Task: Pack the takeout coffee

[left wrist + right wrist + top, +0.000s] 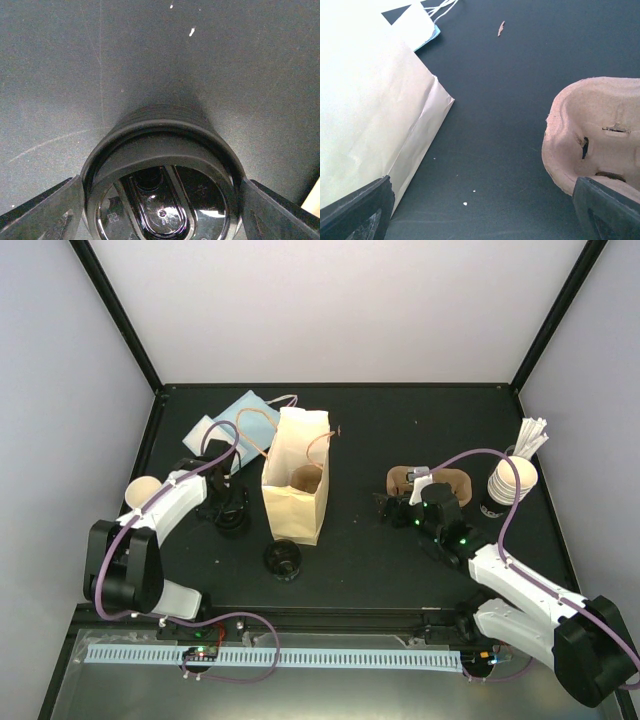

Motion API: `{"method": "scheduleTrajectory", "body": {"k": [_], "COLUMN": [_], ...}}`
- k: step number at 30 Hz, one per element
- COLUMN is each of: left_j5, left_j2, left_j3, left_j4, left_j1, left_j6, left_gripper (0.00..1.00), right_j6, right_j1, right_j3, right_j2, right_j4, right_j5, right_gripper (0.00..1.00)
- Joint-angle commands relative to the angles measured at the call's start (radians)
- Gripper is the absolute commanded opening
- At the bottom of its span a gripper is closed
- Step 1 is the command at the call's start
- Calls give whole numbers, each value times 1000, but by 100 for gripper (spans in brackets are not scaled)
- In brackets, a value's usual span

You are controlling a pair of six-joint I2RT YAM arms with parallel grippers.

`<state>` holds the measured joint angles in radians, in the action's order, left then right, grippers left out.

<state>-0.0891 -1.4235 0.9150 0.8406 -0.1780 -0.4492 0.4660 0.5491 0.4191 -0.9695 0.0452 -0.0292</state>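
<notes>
Left gripper (161, 200) fills the near edge of its wrist view. Its jaws are set wide, with one finger (47, 212) on each side of a stack of black lids (160, 165) standing on the table (75, 65). The finger edges meet the stack's rim. I cannot tell whether they press it or only flank it.

Cup (141, 492) stands upright near the table's left edge, just outboard of the left arm's forearm. It is outside the bag (297, 485) and apart from both grippers.

The bag stands open mid-table. A brown round shape shows inside it, and I cannot tell what it is. Lone lid (283, 559) lies just in front of the bag. Blue bag (240, 418) lies flat behind it, to the left.

Right gripper (396, 508) is spread fully and holds nothing. Its wrist view shows bare table between the fingers, the bag's wall to the left and the carrier (600, 135) to the right. Cup stack (512, 480), with white sticks, stands near the right edge.
</notes>
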Motion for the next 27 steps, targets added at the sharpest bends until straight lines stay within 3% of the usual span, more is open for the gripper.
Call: {"method": "scheduleTrajectory", "body": {"k": [1,16,27], "left_j5": [-5,-30,-24], "left_j2": [-6,44,151], "left_j3": [18,13,12], "left_j4": [13,29,85], "left_j1": [4,1,1], "left_j6": [-7,-16,1], "left_gripper": [86,75,74], "right_j6": [-9,-7,-8], "right_j1": [-1,-2,-2], "right_j3": [0,4,6], "right_j2": [-4,-14,-22], "right_j4": [30,30,32], "right_j5": [2,0,-6], "right_gripper": [100,100,100]}}
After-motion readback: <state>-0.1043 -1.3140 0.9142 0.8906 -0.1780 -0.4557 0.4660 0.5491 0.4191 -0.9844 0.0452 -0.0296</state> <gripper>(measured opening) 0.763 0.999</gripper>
